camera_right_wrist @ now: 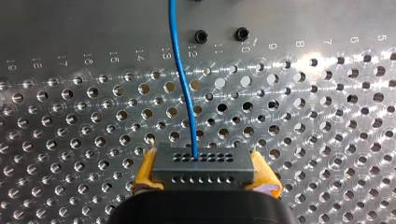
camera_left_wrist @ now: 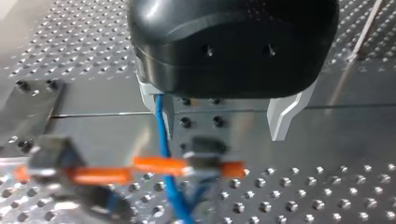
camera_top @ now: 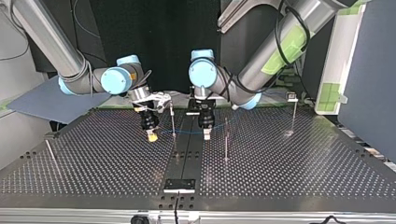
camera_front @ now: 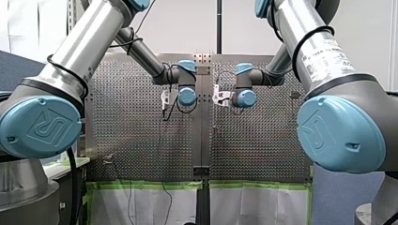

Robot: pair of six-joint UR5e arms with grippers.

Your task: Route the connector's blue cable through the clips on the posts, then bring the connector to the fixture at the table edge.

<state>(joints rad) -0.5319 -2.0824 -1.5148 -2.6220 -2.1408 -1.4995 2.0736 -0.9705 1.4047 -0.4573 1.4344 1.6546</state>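
Grey connector clamped between the yellow pads of my right tool, above the perforated desk.
Its blue cable runs ahead from the connector's face. In the left wrist view it passes just beside one finger of my left tool, which stands wide apart.

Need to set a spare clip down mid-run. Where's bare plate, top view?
Two bare patches of table: between the leaning rod at the view's left and my right gripper; between the middle post and the clip post at the right. Crowded: the centre strip, with my left gripper, blue cable, fixture.
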